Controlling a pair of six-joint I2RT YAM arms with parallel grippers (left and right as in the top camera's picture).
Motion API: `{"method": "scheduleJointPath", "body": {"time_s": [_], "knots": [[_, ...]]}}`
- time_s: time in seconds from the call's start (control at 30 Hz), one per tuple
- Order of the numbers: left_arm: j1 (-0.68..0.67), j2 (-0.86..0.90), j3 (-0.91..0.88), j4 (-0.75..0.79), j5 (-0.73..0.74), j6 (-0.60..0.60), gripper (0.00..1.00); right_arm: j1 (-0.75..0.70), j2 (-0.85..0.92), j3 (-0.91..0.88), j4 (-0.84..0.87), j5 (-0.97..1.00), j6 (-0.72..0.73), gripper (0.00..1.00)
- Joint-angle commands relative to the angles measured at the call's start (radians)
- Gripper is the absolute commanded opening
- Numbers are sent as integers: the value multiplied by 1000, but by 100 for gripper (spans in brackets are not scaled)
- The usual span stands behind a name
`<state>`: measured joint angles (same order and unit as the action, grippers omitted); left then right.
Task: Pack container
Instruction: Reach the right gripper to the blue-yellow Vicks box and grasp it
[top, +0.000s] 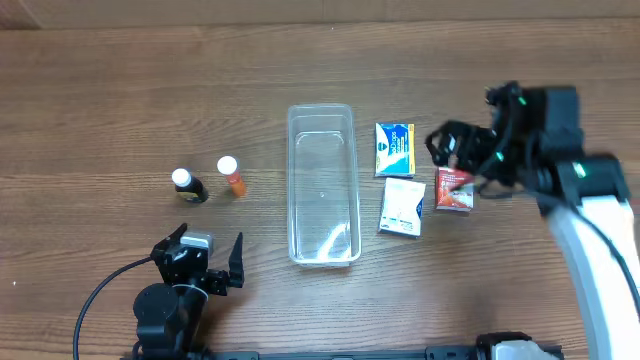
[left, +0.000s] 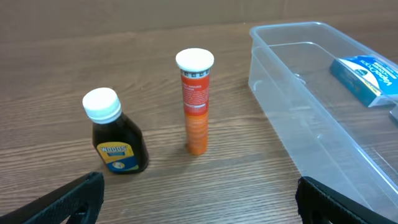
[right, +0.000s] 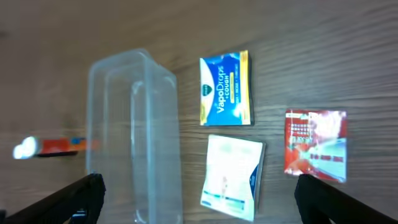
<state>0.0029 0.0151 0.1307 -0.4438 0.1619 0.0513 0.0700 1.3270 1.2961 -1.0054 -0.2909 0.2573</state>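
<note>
Right tool (right: 199, 186), spread wide and empty, hangs above the red packet (top: 455, 190), with the empty container (top: 322, 190) on the worktop (top: 100, 100) to its left, long axis fore-and-aft, beyond the blue packet (top: 394, 149) and white packet (top: 402, 208); left tool (top: 207, 245) likewise wide.

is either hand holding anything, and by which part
Nothing is held. The left hand and the right hand are both open, with nothing between their fingers.

Clear glossy plastic container (top: 322, 185), matt wood-grain table (top: 100, 100), glossy blue packet (right: 226, 89), dark glossy bottle (left: 115, 134)
</note>
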Motion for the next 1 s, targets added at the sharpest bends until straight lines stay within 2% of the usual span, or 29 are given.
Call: {"method": "scheduleJointPath", "body": {"time_s": [0.0, 0.23, 0.7, 0.97], "knots": [[10, -10, -4, 4, 11, -14, 100, 44, 123, 68, 27, 76, 53, 100], [10, -10, -4, 3, 11, -14, 100, 138, 343, 93, 131, 251, 83, 100], [10, -10, -4, 3, 11, -14, 100, 172, 621, 93, 385, 237, 11, 100], [10, -10, -4, 4, 11, -14, 100, 198, 729, 93, 403, 286, 5, 100]]}}
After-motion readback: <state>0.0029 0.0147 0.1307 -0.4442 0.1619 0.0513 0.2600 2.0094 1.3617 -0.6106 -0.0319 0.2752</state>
